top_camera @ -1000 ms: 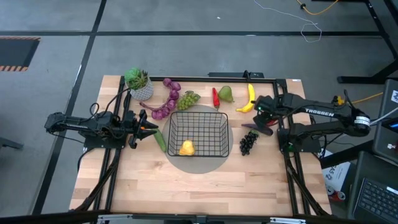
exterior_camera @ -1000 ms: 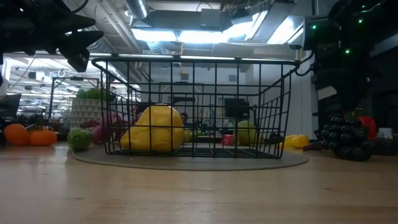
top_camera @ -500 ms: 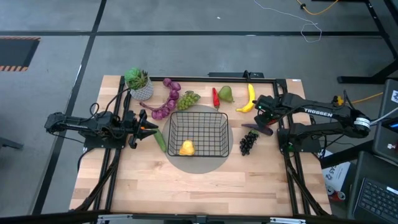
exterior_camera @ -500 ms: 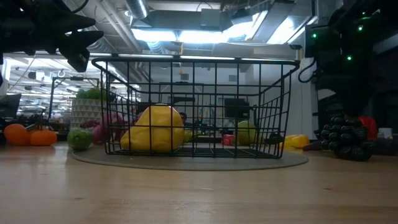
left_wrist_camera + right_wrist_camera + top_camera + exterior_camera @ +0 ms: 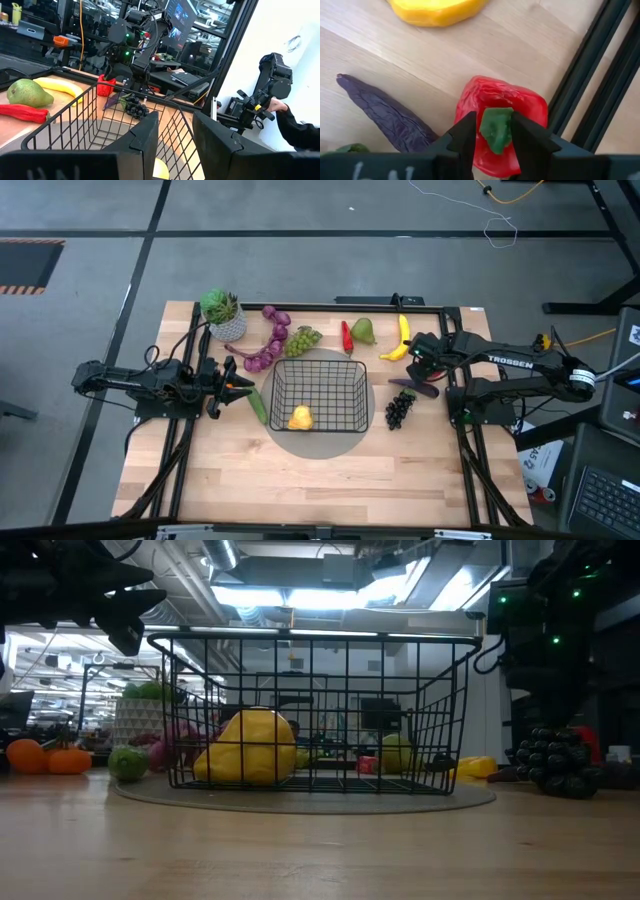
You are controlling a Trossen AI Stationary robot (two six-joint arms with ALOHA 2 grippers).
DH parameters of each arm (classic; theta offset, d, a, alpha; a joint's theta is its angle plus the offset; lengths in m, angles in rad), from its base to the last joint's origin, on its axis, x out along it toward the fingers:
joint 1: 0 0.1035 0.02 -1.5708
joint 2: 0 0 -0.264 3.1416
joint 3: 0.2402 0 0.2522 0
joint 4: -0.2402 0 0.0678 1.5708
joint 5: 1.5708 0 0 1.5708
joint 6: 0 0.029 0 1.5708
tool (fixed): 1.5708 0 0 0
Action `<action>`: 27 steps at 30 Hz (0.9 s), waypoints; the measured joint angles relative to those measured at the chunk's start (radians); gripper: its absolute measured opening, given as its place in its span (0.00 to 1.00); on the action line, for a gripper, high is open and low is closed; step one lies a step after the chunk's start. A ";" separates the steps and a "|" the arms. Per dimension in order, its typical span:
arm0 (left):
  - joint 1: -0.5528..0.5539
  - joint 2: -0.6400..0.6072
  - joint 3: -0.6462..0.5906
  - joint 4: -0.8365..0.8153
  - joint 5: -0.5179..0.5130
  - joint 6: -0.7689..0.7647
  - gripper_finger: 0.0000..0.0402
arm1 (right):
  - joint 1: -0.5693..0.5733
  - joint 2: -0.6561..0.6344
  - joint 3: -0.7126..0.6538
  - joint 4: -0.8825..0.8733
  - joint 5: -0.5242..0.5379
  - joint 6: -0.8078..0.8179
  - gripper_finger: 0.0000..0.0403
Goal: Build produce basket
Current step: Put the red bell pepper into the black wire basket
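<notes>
Red pepper (image 5: pixel 501 127): I see its green stem between my right gripper's open fingers, frame rail at 3 o'clock; left gripper (image 5: pixel 175 131) spread.

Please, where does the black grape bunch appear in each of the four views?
High: black grapes just right of the basket.
Low: at right edge, right of the basket.
Left wrist: beyond the basket's far rim.
Right wrist: not in it.
Shared landmark: the basket.
</notes>
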 joint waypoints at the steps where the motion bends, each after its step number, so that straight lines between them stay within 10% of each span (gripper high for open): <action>1: 0.000 0.000 0.000 0.000 0.000 0.000 0.29 | 0.000 0.000 0.000 0.001 0.000 -0.001 0.30; 13: 0.000 0.000 0.000 0.000 0.000 0.000 0.29 | 0.000 0.000 0.000 -0.004 0.008 -0.002 0.04; 27: 0.000 0.000 0.000 0.000 0.000 0.000 0.29 | 0.005 0.000 0.041 -0.019 -0.004 -0.086 0.02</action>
